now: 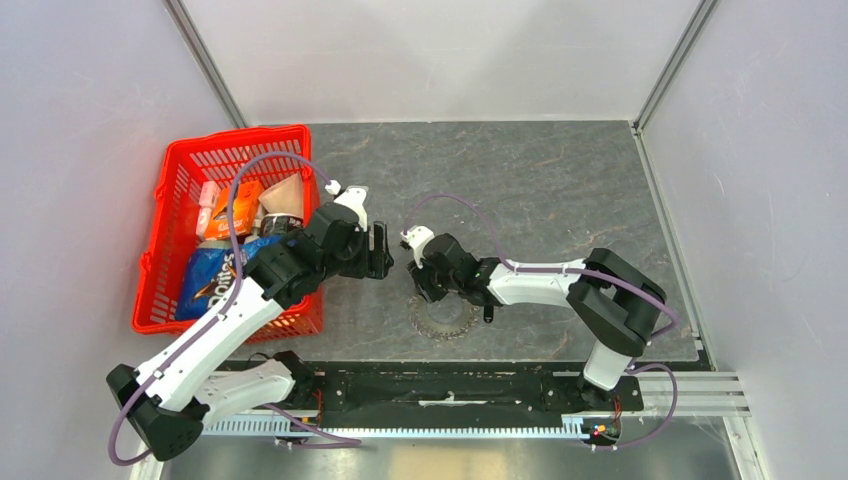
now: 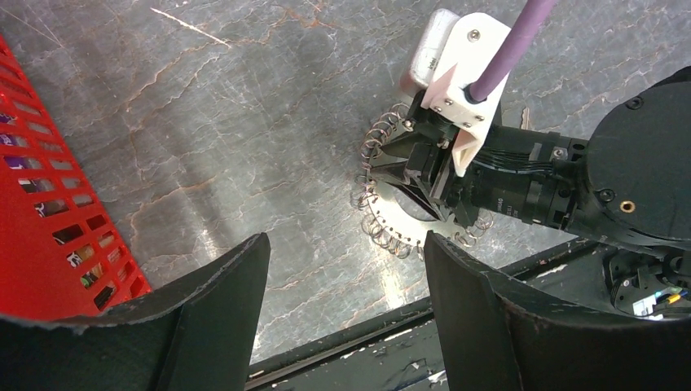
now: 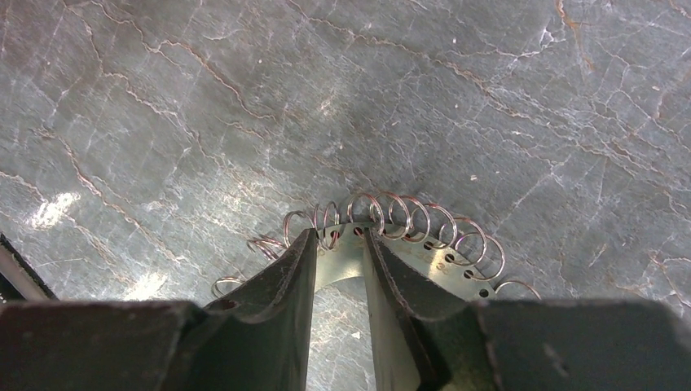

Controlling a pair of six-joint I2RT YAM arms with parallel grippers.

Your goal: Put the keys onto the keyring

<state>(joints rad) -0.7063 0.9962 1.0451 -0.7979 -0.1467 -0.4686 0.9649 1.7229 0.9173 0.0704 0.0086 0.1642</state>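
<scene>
Grey, marble-veined stone tops the desk (image 1: 560, 200), boxed in by plain white walls (image 1: 430, 50). At its left edge we see a red basket (image 1: 236, 133) filled with snack packets (image 1: 215, 280). We find the keyring (image 1: 445, 322) lying flat near the middle of the front edge, a flat metal band with small wire loops fanned around it. Our right gripper (image 1: 425, 290) is down on the ring's far-left rim. In its own wrist view the fingers (image 3: 285, 277) stand a narrow gap apart with the band showing between them, and we cannot tell whether they pinch anything. Our left gripper (image 1: 381, 250) hangs above the desk between basket and keyring, just left of the right one, its jaws spread wide and holding nothing. Its wrist view looks down past them onto the keyring.
</scene>
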